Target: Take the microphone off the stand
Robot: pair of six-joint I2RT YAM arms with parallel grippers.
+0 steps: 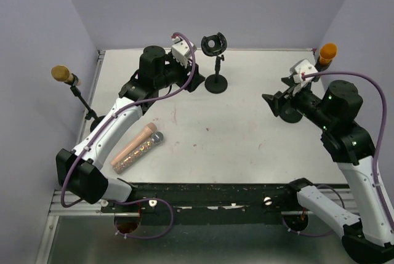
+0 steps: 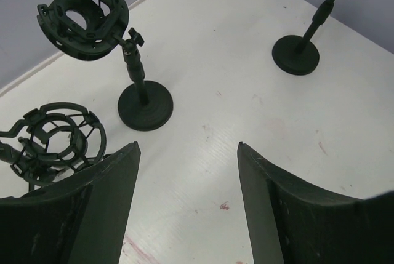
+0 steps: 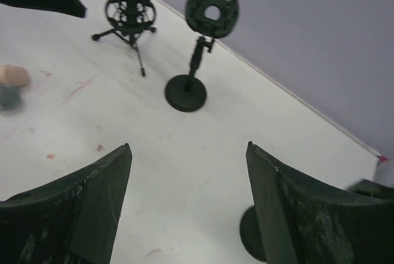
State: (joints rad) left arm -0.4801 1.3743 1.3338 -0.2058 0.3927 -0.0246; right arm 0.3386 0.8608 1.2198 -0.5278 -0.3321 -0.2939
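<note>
On its far-right stand (image 3: pixel 252 234) the orange-headed microphone (image 1: pixel 327 51) sits upright, left pincer (image 2: pixel 188 147) and right pincer (image 3: pixel 188 147) both apart

We find the middle of the surface (image 1: pixel 234 135) open for passage; a round-base stand (image 1: pixel 216 82) blocks the far centre, and two loose microphones (image 1: pixel 136 148) lie across the near left.

Far centre of the white tabletop (image 1: pixel 246 147): black round-based stand with an empty ring mount (image 1: pixel 215 61). Just left of it: black tripod cage mount (image 2: pixel 52 144). Near left: two pink handheld microphones (image 1: pixel 132 152) lying side by side. Left edge: yellow foam-capped microphone on a stand (image 1: pixel 61 73). Far right corner: orange foam-capped microphone on a stand (image 1: pixel 327 52).
</note>
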